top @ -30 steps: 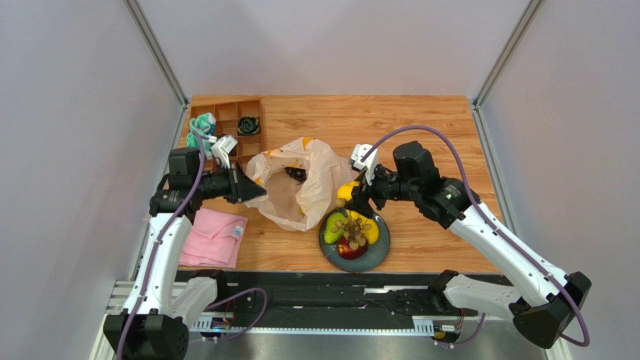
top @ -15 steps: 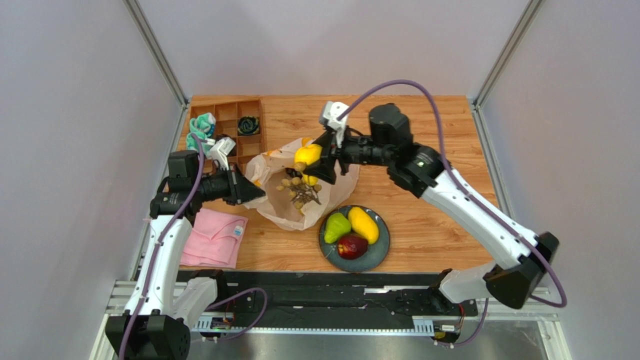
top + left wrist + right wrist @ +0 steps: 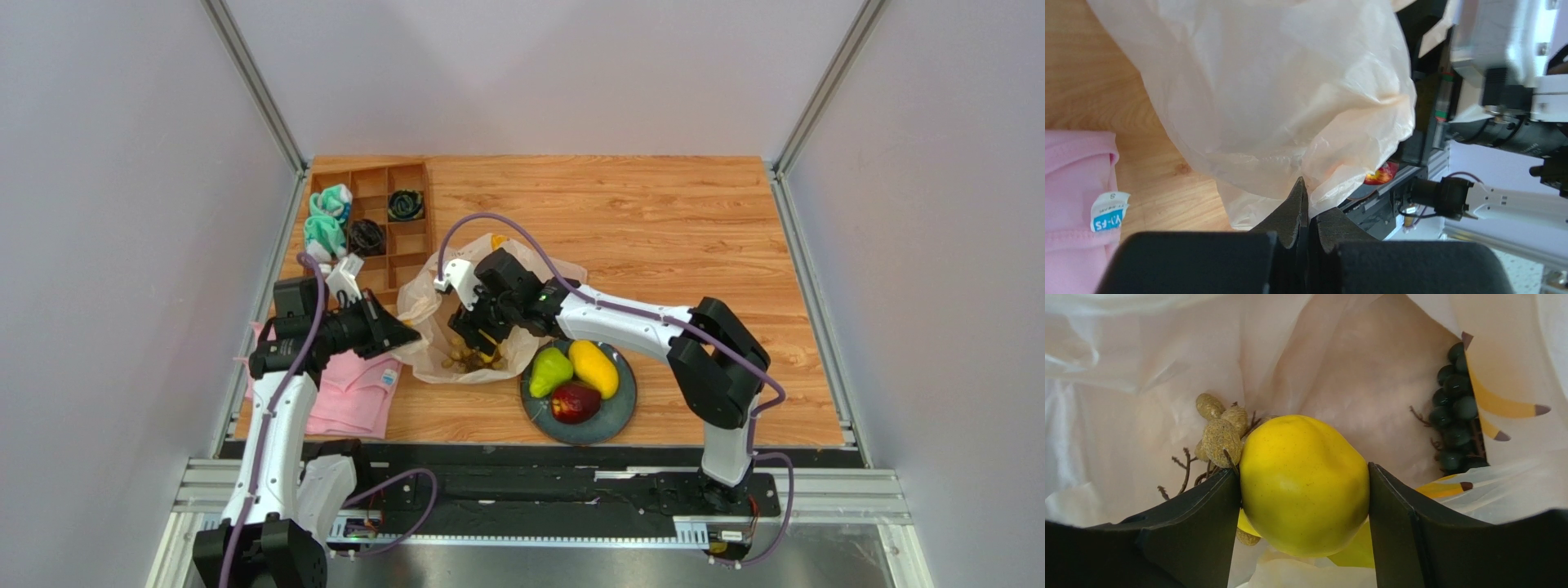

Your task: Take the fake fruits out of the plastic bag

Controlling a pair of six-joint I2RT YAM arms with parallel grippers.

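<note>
Pinching a fold of the thin, crinkly, see-through cream plastic bag [image 3: 1278, 92], the left gripper [image 3: 1308, 214] has its black jaws pressed together on the film. The bag lies on the wooden table [image 3: 687, 208] between a soft pink cloth [image 3: 350, 392] and a dark round plate [image 3: 617, 417]. Inside the bag, the right gripper [image 3: 1304, 496] clamps a smooth, glossy lemon [image 3: 1303, 478]; pale knobbly grapes [image 3: 1220, 432] and dark round grapes [image 3: 1455, 410] lie near it. The plate holds a green pear [image 3: 550, 370], a yellow mango [image 3: 594, 368] and a dark red apple [image 3: 574, 402].

Pink cloth [image 3: 353, 398] at the worktop's [image 3: 687, 208] near left corner; wooden tray [image 3: 369, 185] with rolled socks [image 3: 406, 205] far left; dark plate [image 3: 620, 412] near the front edge.
</note>
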